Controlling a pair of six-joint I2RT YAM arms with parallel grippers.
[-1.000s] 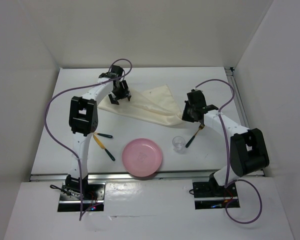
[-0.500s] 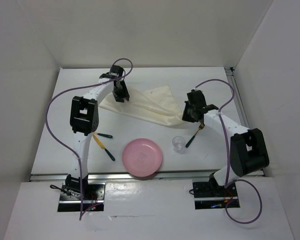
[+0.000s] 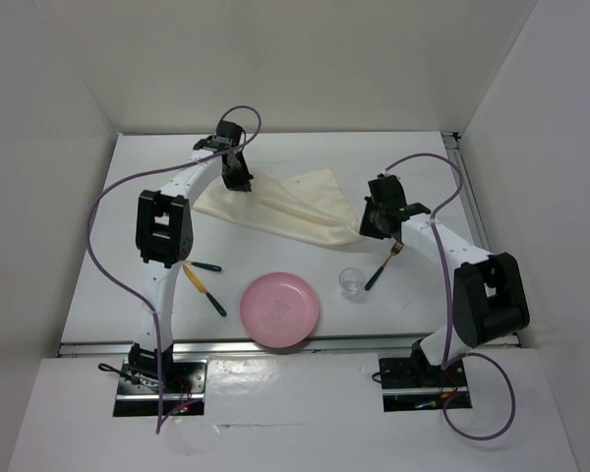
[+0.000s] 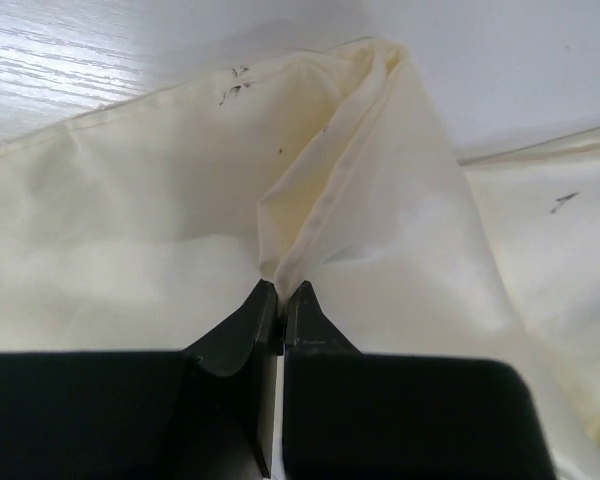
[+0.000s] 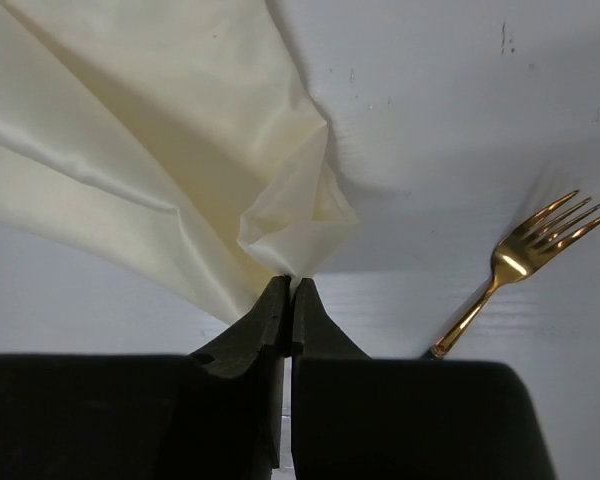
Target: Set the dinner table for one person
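A cream cloth lies rumpled across the far middle of the white dinner table. My left gripper is shut on a pinched fold of the cloth at its left end. My right gripper is shut on the cloth's right corner, which bunches up just past the fingertips. A gold fork with a dark handle lies to the right of that gripper, and shows in the top view as the fork beside the right arm.
A pink plate sits near the front edge. A small clear glass stands to its right. Two dark-handled utensils lie by the left arm. Metal rails run along the table's right edge and front edge.
My left gripper was open over the cloth's left end; it has shut on a fold of it and risen slightly. The right gripper has kept its hold on the right corner.
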